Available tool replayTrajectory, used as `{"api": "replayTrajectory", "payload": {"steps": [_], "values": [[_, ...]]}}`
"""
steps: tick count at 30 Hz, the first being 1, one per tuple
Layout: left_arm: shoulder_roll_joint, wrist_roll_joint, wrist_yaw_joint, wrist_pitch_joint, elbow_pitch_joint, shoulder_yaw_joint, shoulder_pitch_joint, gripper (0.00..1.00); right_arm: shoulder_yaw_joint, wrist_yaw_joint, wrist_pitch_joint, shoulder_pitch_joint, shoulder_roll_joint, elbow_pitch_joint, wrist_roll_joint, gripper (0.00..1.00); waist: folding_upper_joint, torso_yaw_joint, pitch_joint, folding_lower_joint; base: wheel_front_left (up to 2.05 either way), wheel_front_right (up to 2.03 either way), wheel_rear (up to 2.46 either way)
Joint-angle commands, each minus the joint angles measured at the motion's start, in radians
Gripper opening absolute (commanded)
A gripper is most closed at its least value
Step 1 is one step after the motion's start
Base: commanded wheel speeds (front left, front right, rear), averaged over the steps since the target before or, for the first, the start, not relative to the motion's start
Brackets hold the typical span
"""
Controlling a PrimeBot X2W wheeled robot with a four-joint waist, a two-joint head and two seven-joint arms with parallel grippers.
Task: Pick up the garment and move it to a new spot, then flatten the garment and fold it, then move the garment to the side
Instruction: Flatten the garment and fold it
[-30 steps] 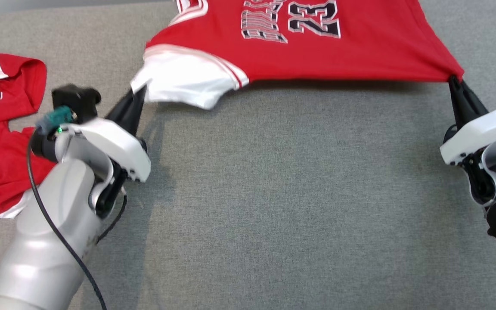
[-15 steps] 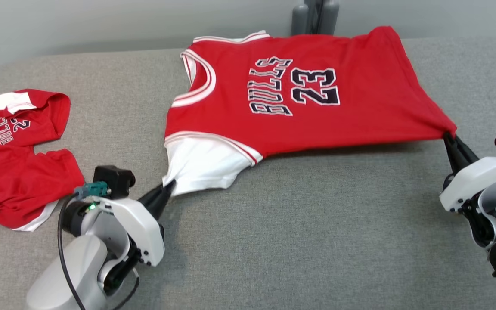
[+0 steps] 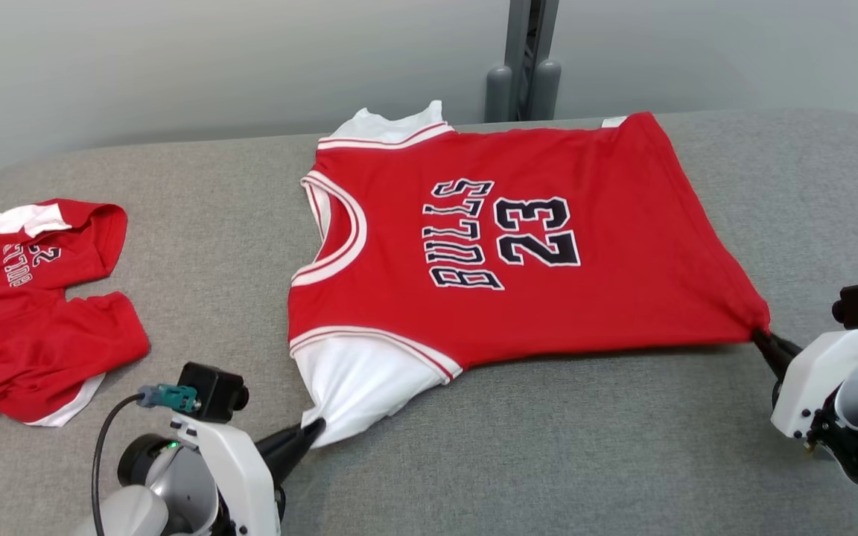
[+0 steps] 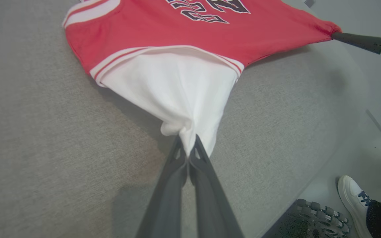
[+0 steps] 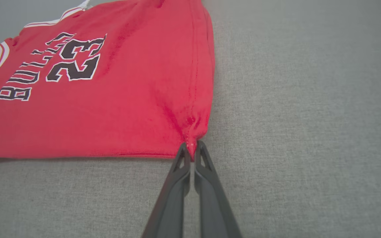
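Jersey (image 3: 608, 298) (red), pinched — left gripper (image 3: 315, 429), right gripper (image 3: 760, 336)

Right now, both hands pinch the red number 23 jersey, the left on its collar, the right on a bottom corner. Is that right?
Not quite. The left hand pinches the white sleeve, not the collar, as the left wrist view shows. The right hand does pinch a bottom corner of the jersey.

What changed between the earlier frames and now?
The left gripper and right gripper dragged the Bulls jersey toward the robot, and the head camera tilted up. Unchanged: left shut on the white sleeve, right on the hem corner; the second jersey stays put.
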State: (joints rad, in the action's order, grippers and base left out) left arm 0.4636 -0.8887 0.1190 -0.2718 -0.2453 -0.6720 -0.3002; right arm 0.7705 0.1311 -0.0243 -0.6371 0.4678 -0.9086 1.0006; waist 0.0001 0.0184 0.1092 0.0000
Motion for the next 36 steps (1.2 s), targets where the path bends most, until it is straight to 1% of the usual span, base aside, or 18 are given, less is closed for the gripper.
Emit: {"api": "replayTrajectory", "payload": {"steps": [1,7,10,13,15,18,21,26,28,30,36], "values": [[0.016,-0.023,0.004,-0.014,0.022,0.000,0.025,0.00,0.012,-0.001,0.034,0.023,0.023,0.021,0.030,0.00,-0.0001,-0.009,-0.010,0.0000,0.00,0.00,0.00],[0.066,-0.117,0.008,-0.096,0.115,-0.011,0.093,0.00,0.061,-0.001,0.200,0.070,0.089,0.096,0.140,0.00,-0.0001,-0.027,-0.034,0.0000,0.00,0.00,0.00],[0.092,-0.151,0.010,-0.130,0.150,-0.017,0.123,0.00,0.072,-0.001,0.312,0.106,0.114,0.118,0.206,0.00,-0.0001,-0.032,-0.048,0.0000,0.00,0.00,0.00],[0.120,-0.193,0.010,-0.162,0.188,-0.018,0.158,0.00,0.073,-0.001,0.410,0.142,0.152,0.158,0.272,0.00,-0.0001,-0.036,-0.063,0.0000,0.00,0.00,0.00],[0.133,-0.213,0.010,-0.177,0.211,-0.019,0.175,0.00,0.070,-0.001,0.447,0.158,0.170,0.180,0.298,0.00,-0.0001,-0.038,-0.069,0.0000,0.00,0.00,0.00],[0.152,-0.237,0.009,-0.191,0.241,-0.015,0.198,0.00,0.065,-0.001,0.493,0.176,0.196,0.215,0.325,0.00,-0.0001,-0.038,-0.076,0.0000,0.00,0.00,0.00],[0.171,-0.253,-0.001,-0.199,0.266,-0.012,0.223,0.00,0.065,-0.001,0.529,0.198,0.223,0.252,0.340,0.00,-0.0001,-0.039,-0.083,0.0000,0.00,0.00,0.00],[0.199,-0.281,-0.005,-0.216,0.314,-0.013,0.262,0.00,0.047,-0.001,0.553,0.233,0.268,0.331,0.361,0.00,-0.0001,-0.039,-0.087,0.0000,0.00,0.00,0.00],[0.215,-0.296,-0.006,-0.229,0.342,-0.017,0.286,0.00,0.041,-0.001,0.570,0.264,0.298,0.369,0.365,0.00,-0.0001,-0.038,-0.087,0.0000,0.00,0.00,0.00],[0.220,-0.302,-0.006,-0.231,0.351,-0.018,0.292,0.00,0.038,-0.001,0.575,0.272,0.306,0.381,0.368,0.00,-0.0001,-0.037,-0.087,0.0000,0.00,0.00,0.00],[0.249,-0.330,-0.005,-0.260,0.404,-0.031,0.329,0.00,0.020,-0.001,0.618,0.329,0.355,0.449,0.383,0.00,-0.0001,-0.035,-0.091,0.0000,0.00,0.00,0.00]]}}
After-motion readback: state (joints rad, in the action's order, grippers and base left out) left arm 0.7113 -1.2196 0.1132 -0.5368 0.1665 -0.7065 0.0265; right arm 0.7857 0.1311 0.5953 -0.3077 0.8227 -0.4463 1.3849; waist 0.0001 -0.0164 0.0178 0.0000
